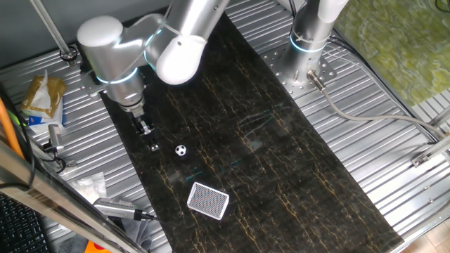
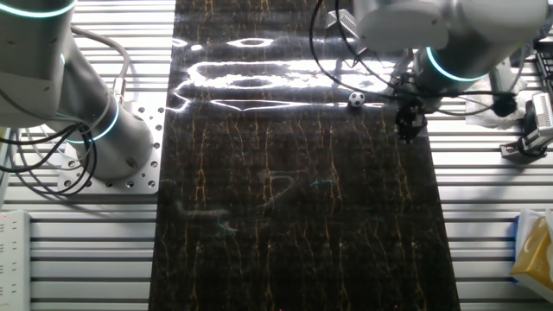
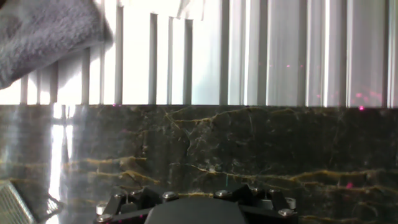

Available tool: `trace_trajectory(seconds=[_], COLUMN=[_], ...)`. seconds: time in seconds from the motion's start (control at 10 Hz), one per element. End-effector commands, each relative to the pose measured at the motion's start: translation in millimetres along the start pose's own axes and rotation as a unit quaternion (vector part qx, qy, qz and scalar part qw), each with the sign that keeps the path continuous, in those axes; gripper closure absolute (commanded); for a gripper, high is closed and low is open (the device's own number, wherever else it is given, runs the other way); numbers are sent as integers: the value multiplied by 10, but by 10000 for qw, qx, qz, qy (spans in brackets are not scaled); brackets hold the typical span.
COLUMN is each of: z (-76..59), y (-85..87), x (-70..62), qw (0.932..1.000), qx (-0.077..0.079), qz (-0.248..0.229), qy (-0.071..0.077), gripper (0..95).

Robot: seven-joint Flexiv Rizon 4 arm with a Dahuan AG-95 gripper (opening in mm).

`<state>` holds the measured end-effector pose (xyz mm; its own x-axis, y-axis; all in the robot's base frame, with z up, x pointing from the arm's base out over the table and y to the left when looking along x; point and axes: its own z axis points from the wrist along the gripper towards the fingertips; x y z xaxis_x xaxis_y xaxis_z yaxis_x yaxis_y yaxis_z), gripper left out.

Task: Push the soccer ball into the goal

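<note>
Tool point(image 1: 150, 138) pointing down, low over mat, beside soccer ball point(image 1: 181, 150)

The arm point(image 1: 172, 42) is glossy silver-white with rounded joint housings and glowing cyan rings at the joints (three such rings show), ending in a small black gripper point(image 1: 149, 137).

The black two-finger gripper point(image 1: 149, 137) hangs over the dark gold-veined marble slab point(image 1: 281, 161), near its edge. Beside the jaws, bare slab separates them from the small black-and-white soccer ball point(image 1: 181, 150). Beyond the ball, further from the jaws, lies the white-rimmed grey mesh goal point(image 1: 209, 201), with open slab between ball and goal. Behind the jaws, off the slab, clutter sits on the ribbed metal table point(image 1: 394, 176): a yellow packet point(image 1: 42, 95) and crumpled white plastic point(image 1: 90, 186).
</note>
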<state>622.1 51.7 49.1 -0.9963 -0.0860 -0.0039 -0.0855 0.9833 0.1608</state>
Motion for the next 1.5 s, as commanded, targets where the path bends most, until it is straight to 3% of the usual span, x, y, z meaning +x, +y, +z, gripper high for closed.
trace_trajectory(seconds=[0.1,0.6,0.8,1.1,1.3,1.5], z=[-30,-25,-33,-30,-30,-30], y=[23,20,34,52,52,52], x=[34,34,58,98,98,98], qw=[9997,9998,10000,9999,9996,9996], qx=[-44,-4,9,86,249,275], qz=[203,167,-18,61,89,-5], qy=[111,102,17,66,54,49], gripper=[190,190,190,190,190,190])
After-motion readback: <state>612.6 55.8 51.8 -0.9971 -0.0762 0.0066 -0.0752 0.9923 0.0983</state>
